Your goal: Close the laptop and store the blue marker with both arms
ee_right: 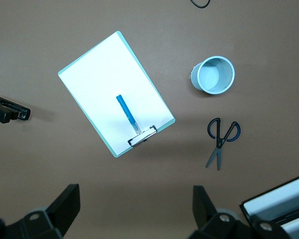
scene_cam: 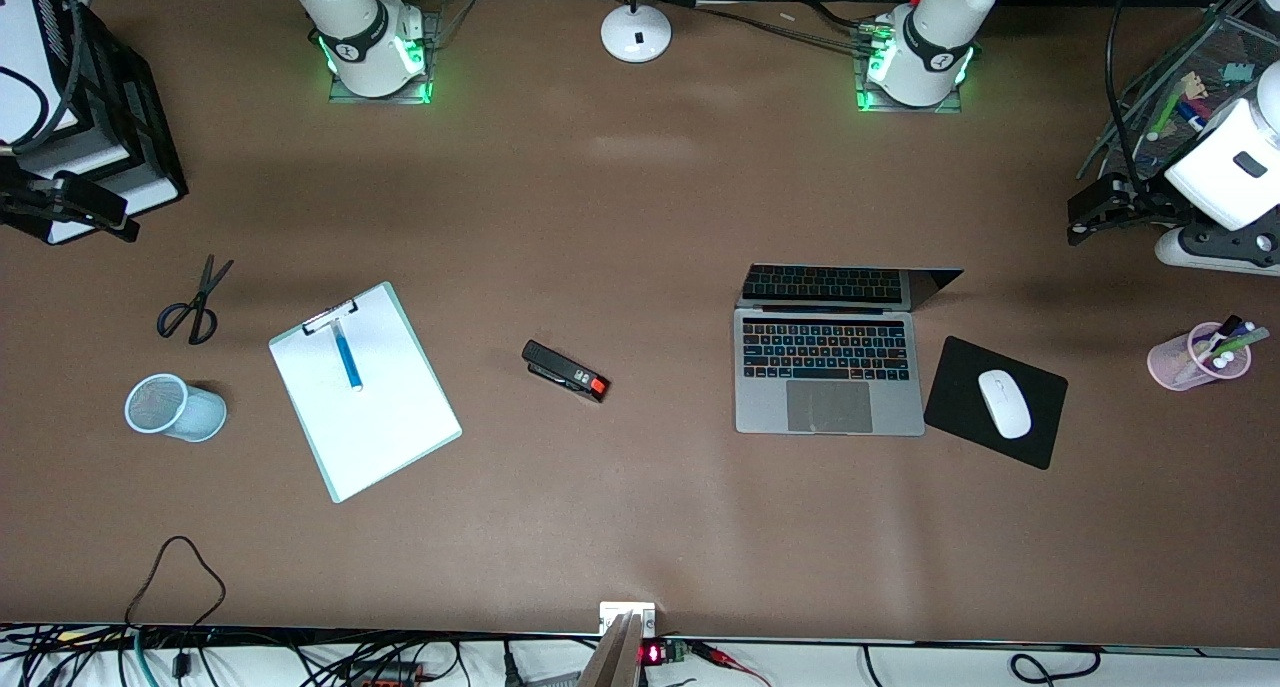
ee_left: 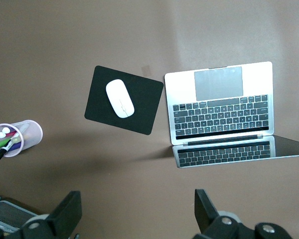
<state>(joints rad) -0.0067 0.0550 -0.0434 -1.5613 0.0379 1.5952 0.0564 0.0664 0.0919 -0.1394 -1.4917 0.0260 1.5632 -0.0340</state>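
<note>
The laptop (scene_cam: pixel 828 405) stands open at the left arm's end of the table, its screen leaning back; it also shows in the left wrist view (ee_left: pixel 218 84). The blue marker (scene_cam: pixel 348 357) lies on a white clipboard (scene_cam: pixel 385 422) toward the right arm's end and shows in the right wrist view (ee_right: pixel 125 112). My left gripper (scene_cam: pixel 1078 221) is open and empty, high above the table edge near a pink cup; its open fingers frame bare table (ee_left: pixel 137 211). My right gripper (scene_cam: pixel 115 219) is open and empty, high at the other table end (ee_right: pixel 136 206).
A white mouse (scene_cam: pixel 1003 403) sits on a black pad (scene_cam: pixel 955 392) beside the laptop. A pink pen cup (scene_cam: pixel 1190 362), black-and-red stapler (scene_cam: pixel 566 371), scissors (scene_cam: pixel 195 305), a light-blue mesh cup (scene_cam: pixel 175 407), a box (scene_cam: pixel 60 87) and a lamp base (scene_cam: pixel 636 32) stand around.
</note>
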